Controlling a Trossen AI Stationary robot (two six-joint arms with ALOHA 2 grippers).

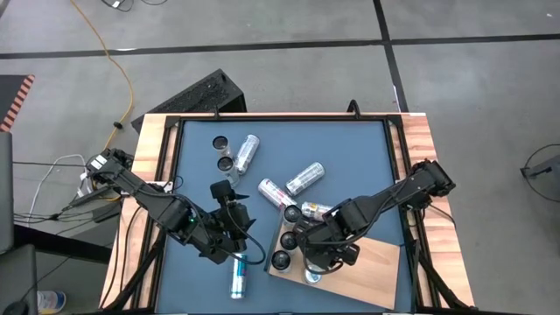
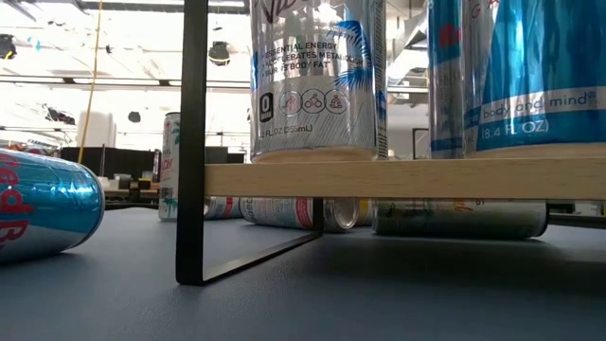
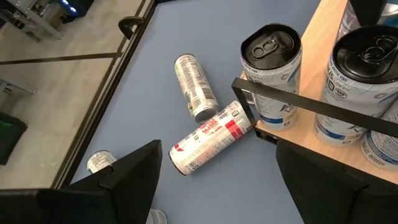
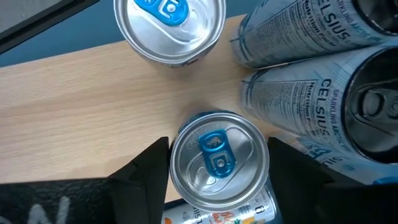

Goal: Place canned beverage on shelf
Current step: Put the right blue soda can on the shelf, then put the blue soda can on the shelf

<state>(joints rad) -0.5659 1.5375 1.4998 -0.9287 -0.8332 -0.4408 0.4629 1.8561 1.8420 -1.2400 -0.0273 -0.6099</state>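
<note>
A blue-tabbed can stands upright on the shelf, directly beneath the right gripper. That arm reaches down over the shelf's near end, fingers closed on either side of the can. The can is silver-topped, with blue sides, beside black-topped cans. The left gripper hovers over the surface, fingers spread, empty.

"CELSIUS" on a white can, "ESSENTIAL ENERGY" on a shelf can, "8.4 FL OZ" on a blue can
</note>
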